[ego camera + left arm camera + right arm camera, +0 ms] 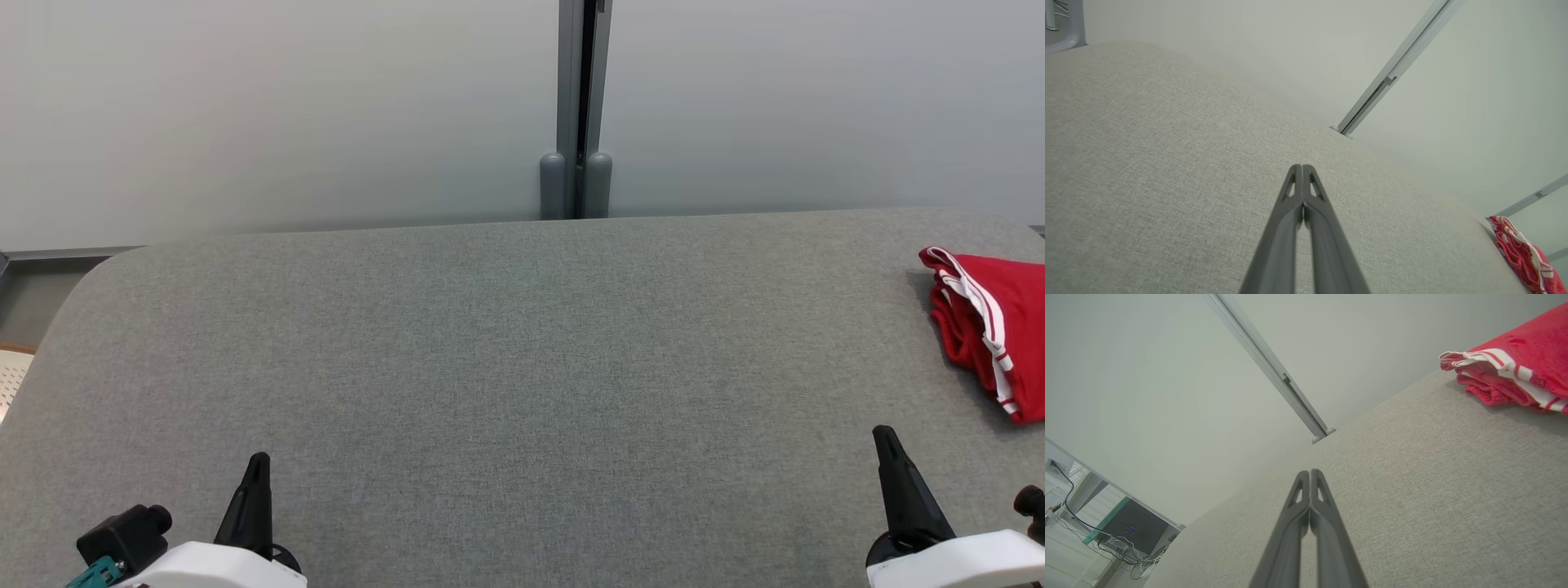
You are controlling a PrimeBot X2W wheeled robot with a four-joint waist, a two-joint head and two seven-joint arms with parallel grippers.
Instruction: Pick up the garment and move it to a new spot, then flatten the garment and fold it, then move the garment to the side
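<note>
Lying apart, garment (992,327) beyond right end effector (885,434)

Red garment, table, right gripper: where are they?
Garment (1020,318), head view, its red top layer.
Table (490,367), head view, bare middle of cloth top.
Right gripper (1310,474), right wrist view, between its shut fingertips.

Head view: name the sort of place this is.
Probably an indoor lab or test room: a grey fabric-topped table against pale partition panels, with a folded red garment on it.
</note>
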